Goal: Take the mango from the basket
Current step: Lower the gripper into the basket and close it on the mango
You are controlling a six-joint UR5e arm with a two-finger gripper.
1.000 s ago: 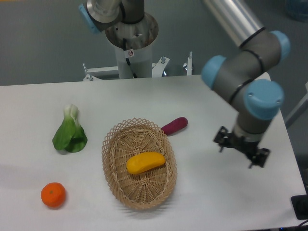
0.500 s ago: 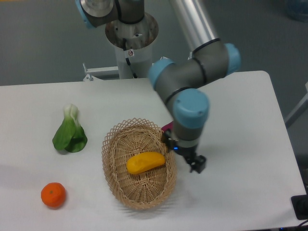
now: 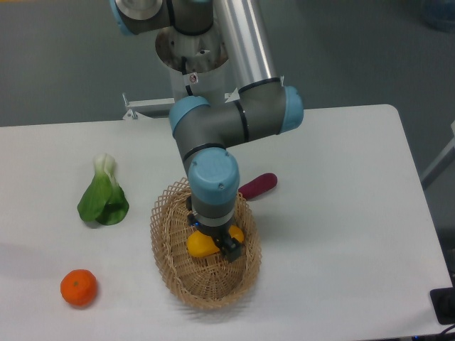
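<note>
The yellow-orange mango lies inside the tan wicker basket near the table's front middle. My gripper hangs straight over the mango, and the arm's wrist hides the middle of the fruit. Only the mango's left end and a bit of its right end show. The fingers are partly hidden under the wrist; they are open, but I cannot tell whether they touch the mango.
A dark purple oblong vegetable lies just right of the basket's far rim. A green leafy bok choy lies at the left. A round orange tangerine sits at the front left. The arm's base column stands at the back.
The arm has swung left from the table's right side, past the basket's right rim, to a spot directly over the mango. The mango, basket and other produce have not moved.
</note>
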